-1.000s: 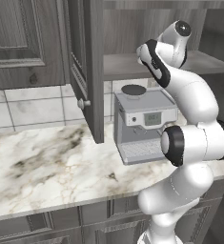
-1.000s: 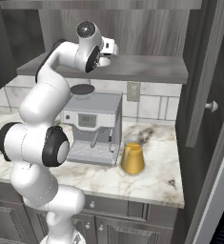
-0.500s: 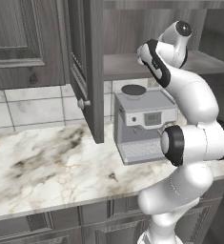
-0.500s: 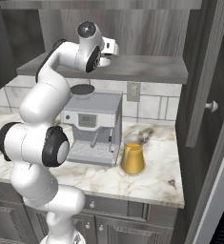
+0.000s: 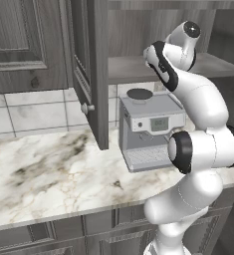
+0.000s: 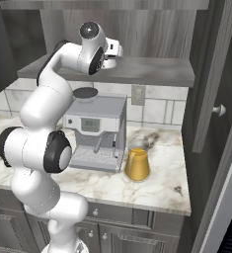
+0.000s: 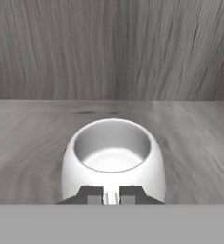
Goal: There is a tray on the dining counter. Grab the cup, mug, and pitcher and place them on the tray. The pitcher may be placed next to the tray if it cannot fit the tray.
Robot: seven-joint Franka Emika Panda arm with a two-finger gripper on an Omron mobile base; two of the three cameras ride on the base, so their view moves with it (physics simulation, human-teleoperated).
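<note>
A simulated kitchen corner with dark grey wood cabinets. A white marble counter (image 5: 49, 174) veined in grey-brown runs along a wall of pale tiles (image 5: 34, 112). Above it hangs an upper cabinet whose door (image 5: 91, 69) stands open, edge toward the left base camera, with a small round knob. Inside the cabinet a grey wooden shelf (image 6: 147, 69) runs across, backed by grey wood grain.

The white robot arm (image 5: 198, 149) with dark joints rises from the counter's front edge and bends up and over, so that its hand reaches onto the shelf.

On the counter under the shelf stands a silver-grey espresso machine (image 6: 97, 131) with a dark round top disc, a small display and a drip grate at its foot.

Just beside the machine, on its right in the right base view, the pitcher (image 6: 137, 160) stands upright on the marble: amber-orange cone body, wide base, clear narrow neck.

On the shelf sits the mug (image 7: 113, 162), white, squat and rounded, upright with its mouth open to the camera; its handle is turned to the gripper. In the right base view the mug (image 6: 109, 63) shows partly below the hand.

The gripper (image 7: 111, 195) meets the mug's near wall: its two dark fingertips (image 7: 90, 194) stand almost together, pinching the handle between them.
</note>
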